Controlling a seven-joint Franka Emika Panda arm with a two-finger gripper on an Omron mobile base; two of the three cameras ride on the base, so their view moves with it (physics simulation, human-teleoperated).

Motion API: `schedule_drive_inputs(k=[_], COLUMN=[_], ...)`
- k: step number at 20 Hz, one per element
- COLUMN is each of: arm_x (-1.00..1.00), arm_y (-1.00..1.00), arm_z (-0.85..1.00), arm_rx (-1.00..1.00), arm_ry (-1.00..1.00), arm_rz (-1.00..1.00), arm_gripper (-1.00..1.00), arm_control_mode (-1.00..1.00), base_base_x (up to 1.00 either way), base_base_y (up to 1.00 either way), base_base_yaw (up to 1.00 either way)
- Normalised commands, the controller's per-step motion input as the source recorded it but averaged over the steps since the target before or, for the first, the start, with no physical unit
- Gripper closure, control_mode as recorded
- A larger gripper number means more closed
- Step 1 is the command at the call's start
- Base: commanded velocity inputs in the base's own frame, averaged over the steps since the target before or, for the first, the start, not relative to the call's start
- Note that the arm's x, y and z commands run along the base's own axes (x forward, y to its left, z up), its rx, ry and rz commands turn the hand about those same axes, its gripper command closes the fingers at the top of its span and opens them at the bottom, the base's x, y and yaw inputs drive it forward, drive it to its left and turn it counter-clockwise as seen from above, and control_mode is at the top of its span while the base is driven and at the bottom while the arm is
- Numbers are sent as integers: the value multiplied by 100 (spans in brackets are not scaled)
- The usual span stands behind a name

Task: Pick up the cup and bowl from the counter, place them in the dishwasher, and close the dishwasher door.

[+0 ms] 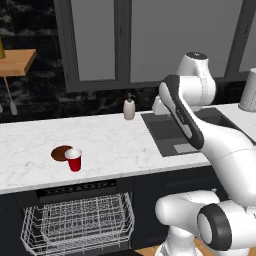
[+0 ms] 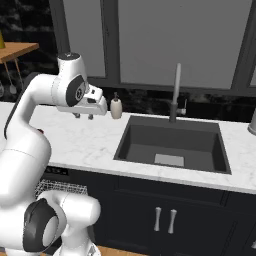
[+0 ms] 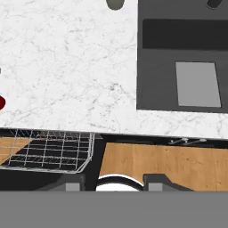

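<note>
The red cup [image 1: 74, 160] with its white rim stands on the white marble counter [image 1: 110, 140], close to the brown bowl [image 1: 61, 152] just behind it to the left. Below them the dishwasher [image 1: 75, 192] is open, with its white wire rack [image 1: 75, 225] pulled out; the door itself I cannot make out. My gripper [image 2: 83, 116] hangs open and empty above the counter, well to the right of the cup and close to the sink's left edge. In the hand view the fingertips [image 3: 73, 182] stand wide apart, a red sliver of the cup [image 3: 1, 102] is at the left edge, and the rack [image 3: 44, 151] lies below the counter edge.
A dark sink [image 2: 172, 145] with a tall faucet [image 2: 176, 92] is set in the counter to the right. A soap dispenser [image 1: 129, 107] stands at the back by the sink. A wooden shelf [image 1: 17, 60] hangs at the upper left, and a grey canister [image 1: 249, 92] is at far right.
</note>
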Motion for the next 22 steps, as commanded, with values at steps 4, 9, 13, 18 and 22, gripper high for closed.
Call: schedule_drive_inputs(k=[4, 9, 13, 18, 22], arm_x=[0, 0, -46, -55, 0], arm_y=[0, -2, -1, 5, 0], arm_z=[0, 0, 0, -13, -4], arm_rx=[0, 0, 0, -7, -4], arm_ry=[-4, 0, -4, -3, 3], arm_rz=[0, 0, 4, 13, 0], arm_gripper=[-100, -100, -100, -100, -100], arm_control_mode=[-100, -100, -100, -100, 100], base_base_x=[0, 0, 0, 0, 0], base_base_y=[0, 0, 0, 0, 0], base_base_yaw=[0, 0, 0, 0, 0])
